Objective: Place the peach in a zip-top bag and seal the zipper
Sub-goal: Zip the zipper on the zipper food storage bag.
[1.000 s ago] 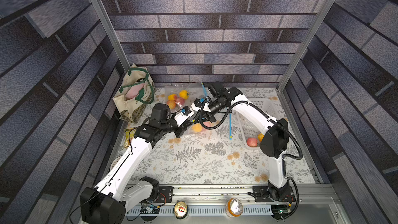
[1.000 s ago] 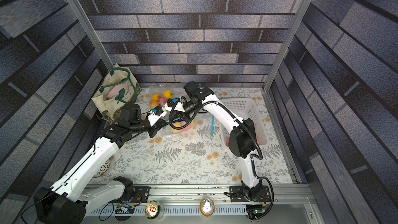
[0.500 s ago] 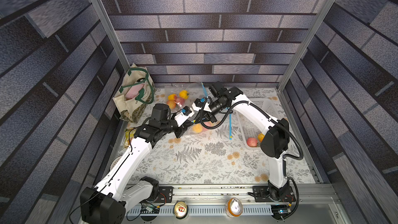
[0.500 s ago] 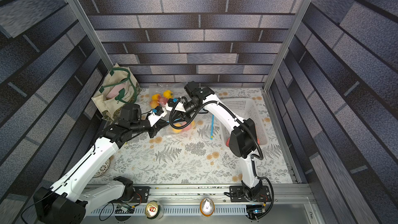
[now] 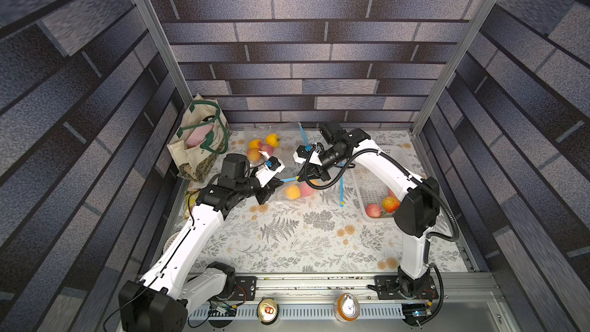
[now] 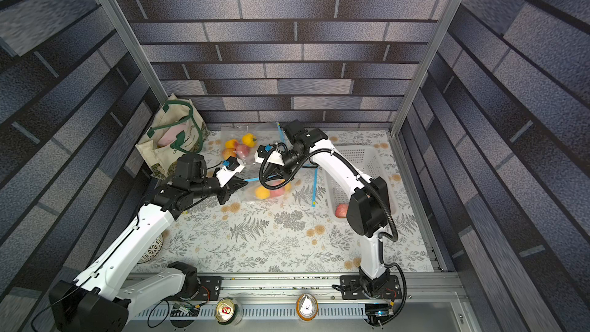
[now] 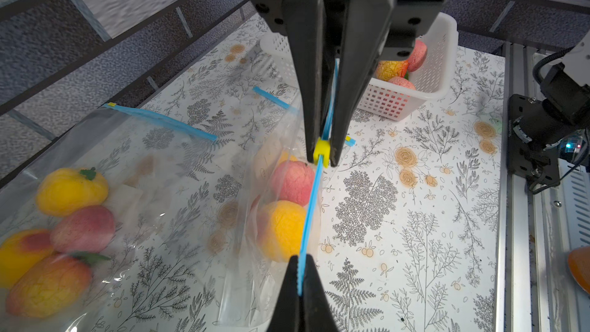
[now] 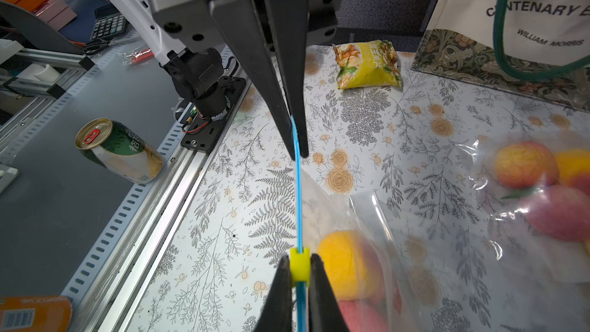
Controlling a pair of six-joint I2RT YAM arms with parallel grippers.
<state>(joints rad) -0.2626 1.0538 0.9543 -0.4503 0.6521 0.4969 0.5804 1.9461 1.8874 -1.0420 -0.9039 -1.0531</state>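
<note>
A clear zip-top bag [image 5: 297, 191] [image 6: 268, 191] hangs between my two grippers over the middle of the table. Inside it lie a pink peach [image 7: 292, 182] and a yellow-orange one [image 7: 281, 228]. My left gripper [image 7: 299, 263] [image 5: 277, 183] is shut on one end of the bag's blue zipper strip [image 8: 298, 202]. My right gripper [image 8: 299, 260] [image 5: 300, 177] is shut on the yellow slider [image 8: 299, 266] [image 7: 321, 152]. The strip runs taut and straight between the two grippers, a short stretch apart.
A second clear bag of fruit [image 5: 265, 148] lies behind the left gripper. A white basket [image 5: 370, 183] at the right holds more peaches [image 5: 383, 206]. A tote bag [image 5: 198, 142] stands back left, with a snack packet [image 8: 367, 65] by it. Two cans [image 5: 267, 309] [image 5: 348, 306] sit on the front rail.
The gap between the grippers has widened. Both grippers keep their hold at the bag's zipper, and the right arm has moved to the right, drawing the slider along.
</note>
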